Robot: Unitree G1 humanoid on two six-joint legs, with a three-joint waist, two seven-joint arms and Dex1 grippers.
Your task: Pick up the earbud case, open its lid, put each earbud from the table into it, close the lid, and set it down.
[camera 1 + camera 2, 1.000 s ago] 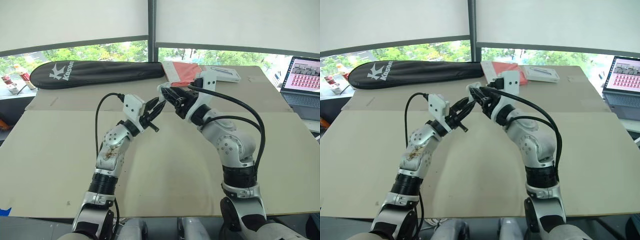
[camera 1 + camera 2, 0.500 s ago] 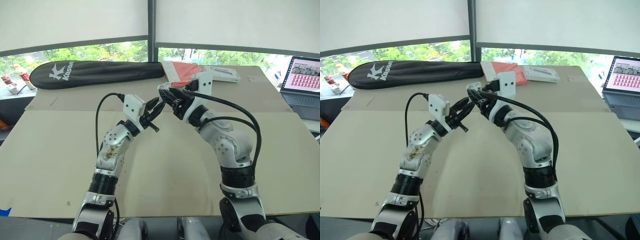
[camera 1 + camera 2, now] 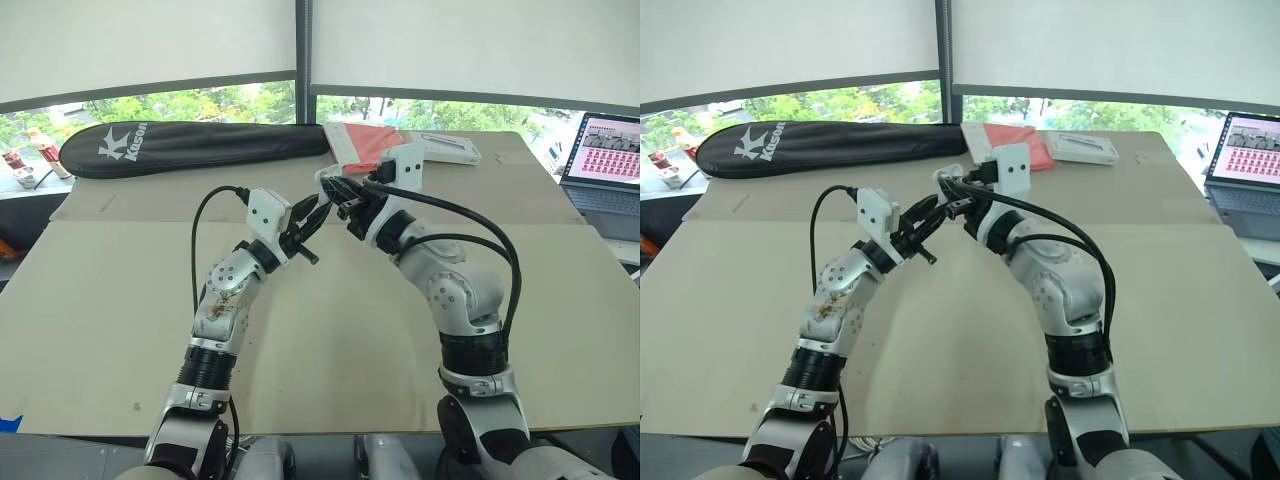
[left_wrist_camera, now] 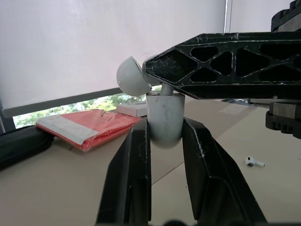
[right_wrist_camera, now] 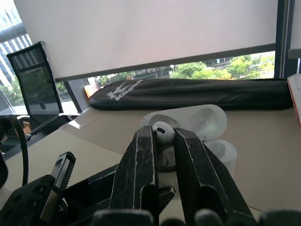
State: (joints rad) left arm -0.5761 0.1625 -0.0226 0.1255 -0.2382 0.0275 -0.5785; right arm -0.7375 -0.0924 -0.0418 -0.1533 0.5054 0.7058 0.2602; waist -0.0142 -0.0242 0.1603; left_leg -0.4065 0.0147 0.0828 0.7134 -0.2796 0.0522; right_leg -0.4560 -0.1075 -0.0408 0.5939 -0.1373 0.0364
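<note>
The case [image 4: 164, 120] is held up off the table [image 3: 330, 330], over its middle, with its white body upright and pinched between the two fingers of the left gripper [image 4: 164, 129]. Its lid [image 4: 131, 75] is swung open and tilted back. The case's lower end shows between those fingers, and in the head views the grippers cover most of it.

Right at the case's open mouth, the right gripper [image 5: 163, 134] is pressed onto an earbud [image 5: 162, 131]. The rounded white head shows between the fingertips, while the stem shows below them, going into the case's mouth. How far the earbud sits inside the case cannot be made out. No writing is visible on the case.

A second earbud [image 4: 254, 162] lies on the table, below the case and well apart from it.

Beyond the case and to its left, a long black bag [image 3: 190, 145] lies along the far edge, marked with a white K logo and the word "Kason". Just behind the case sits a red packet [image 3: 365, 145] with a white label whose print is too small to read. A flat white box [image 3: 450, 148] lies beyond the case to its right. Far to the right of the case a laptop [image 3: 605, 165] is cut off at the edge, its screen showing a grid of pink tiles that cannot be read.
</note>
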